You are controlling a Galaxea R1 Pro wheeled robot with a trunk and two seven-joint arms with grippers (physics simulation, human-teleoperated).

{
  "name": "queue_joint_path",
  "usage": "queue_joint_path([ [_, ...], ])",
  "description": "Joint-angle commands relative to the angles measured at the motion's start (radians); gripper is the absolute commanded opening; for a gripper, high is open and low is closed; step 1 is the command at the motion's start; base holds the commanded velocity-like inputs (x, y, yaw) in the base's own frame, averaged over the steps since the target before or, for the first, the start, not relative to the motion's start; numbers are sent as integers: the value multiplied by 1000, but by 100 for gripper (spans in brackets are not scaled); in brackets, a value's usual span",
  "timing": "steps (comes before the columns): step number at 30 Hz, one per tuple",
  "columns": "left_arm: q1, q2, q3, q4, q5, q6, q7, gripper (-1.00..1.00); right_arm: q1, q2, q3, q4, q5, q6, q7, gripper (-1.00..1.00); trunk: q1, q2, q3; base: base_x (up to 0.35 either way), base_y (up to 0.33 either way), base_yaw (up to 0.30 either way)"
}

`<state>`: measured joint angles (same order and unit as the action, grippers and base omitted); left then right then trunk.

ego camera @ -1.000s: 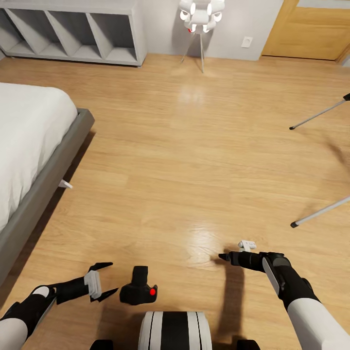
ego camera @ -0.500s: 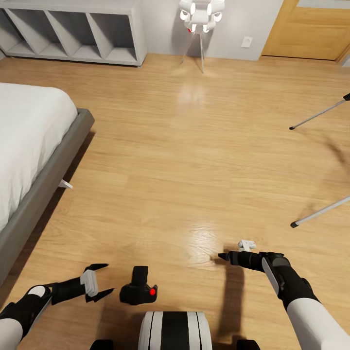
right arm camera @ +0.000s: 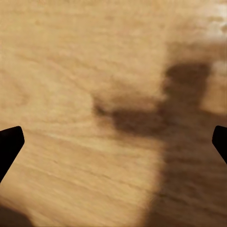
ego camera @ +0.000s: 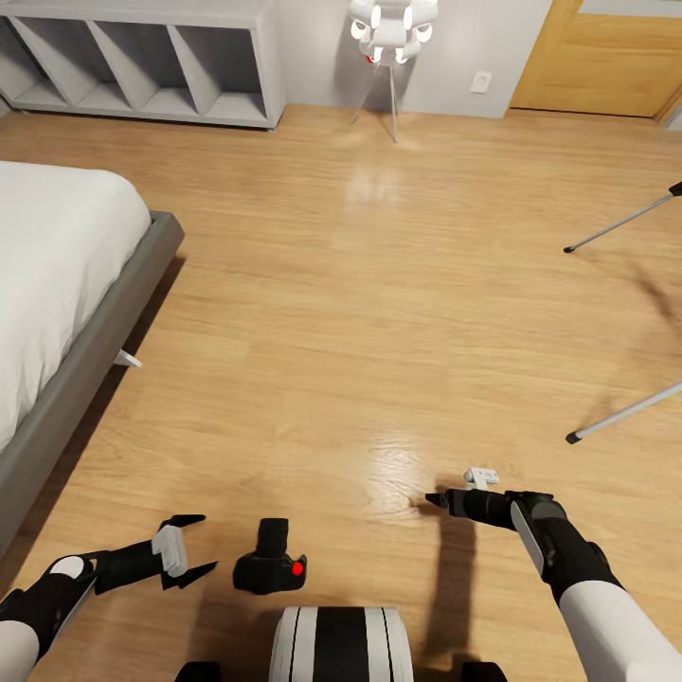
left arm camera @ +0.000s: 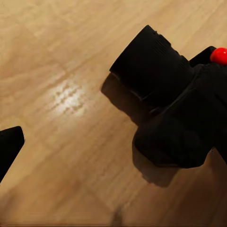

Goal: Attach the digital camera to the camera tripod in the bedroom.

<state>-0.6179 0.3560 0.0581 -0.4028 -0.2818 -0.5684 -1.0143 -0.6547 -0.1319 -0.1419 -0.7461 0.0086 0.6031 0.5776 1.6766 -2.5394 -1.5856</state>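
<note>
Digital camera (ego camera: 270,565) lies on the plank floor (ego camera: 379,313) just ahead of the robot's base (ego camera: 339,644), lens barrel pointing away, red button (ego camera: 296,568) at its right. Left gripper (ego camera: 195,547) just beside it on its left, fingers spread wide, gripping nothing, not touching. Right gripper (ego camera: 438,499) low over bare floor, well right of the camera, fingers parted, empty. Two silver tripod legs (ego camera: 620,413) at far right. Bed (ego camera: 57,275) left.

We are seeing the black digital camera (ego camera: 270,564) lying on the wood floor with its lens forward, while two silver legs of the camera tripod (ego camera: 620,413) are standing well apart at right.
</note>
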Motion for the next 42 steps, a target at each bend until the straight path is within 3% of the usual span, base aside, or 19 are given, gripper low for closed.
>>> queue_joint_path([
  [1, 0, 1, 6, -1, -7, -2, -4, 100, 0, 0, -3, -1, 2, 7, 4, 100, 0, 0, -1, 0, 0, 0],
  [12, 0, 5, -3, 2, -9, -7, -4, 100, 0, 0, -3, -1, 4, 6, 4, 100, 0, 0, -1, 0, 0, 0],
  [14, 0, 2, -6, 3, -22, -10, -4, 100, 0, 0, -3, -1, 4, 6, 4, 100, 0, 0, -1, 0, 0, 0],
  [17, 0, 0, -9, -1, -66, -11, -4, 100, 0, 0, -3, -1, 4, 6, 4, 100, 0, 0, -1, 0, 0, 0],
  [18, 0, -4, -9, -5, -161, -12, -4, 100, 0, 0, -4, -1, 4, 6, 4, 100, 0, 0, -1, 0, 0, 0],
  [20, 0, -7, -7, -6, -217, -13, -4, 100, 0, 0, -4, -1, 4, 6, 4, 100, 0, 0, -1, 0, 0, 0],
  [22, 0, -9, -5, -6, -260, -13, -4, 100, 0, 0, -4, -1, 4, 6, 4, 100, 0, 0, -1, 0, 0, 0],
  [25, 0, -10, -4, -7, -297, -13, -4, 100, 0, 0, -3, -1, 4, 6, 4, 100, 0, 0, -1, 0, 0, 0],
  [30, 0, -10, -5, -12, -321, -13, -4, 100, 0, 0, -3, -1, 4, 6, 4, 100, 0, 0, -1, 0, 0, 0],
  [42, 0, -11, -6, -28, -327, -9, -13, 100, 0, 0, -3, -1, 4, 6, 4, 100, 0, 0, -1, 0, 0, 0],
])
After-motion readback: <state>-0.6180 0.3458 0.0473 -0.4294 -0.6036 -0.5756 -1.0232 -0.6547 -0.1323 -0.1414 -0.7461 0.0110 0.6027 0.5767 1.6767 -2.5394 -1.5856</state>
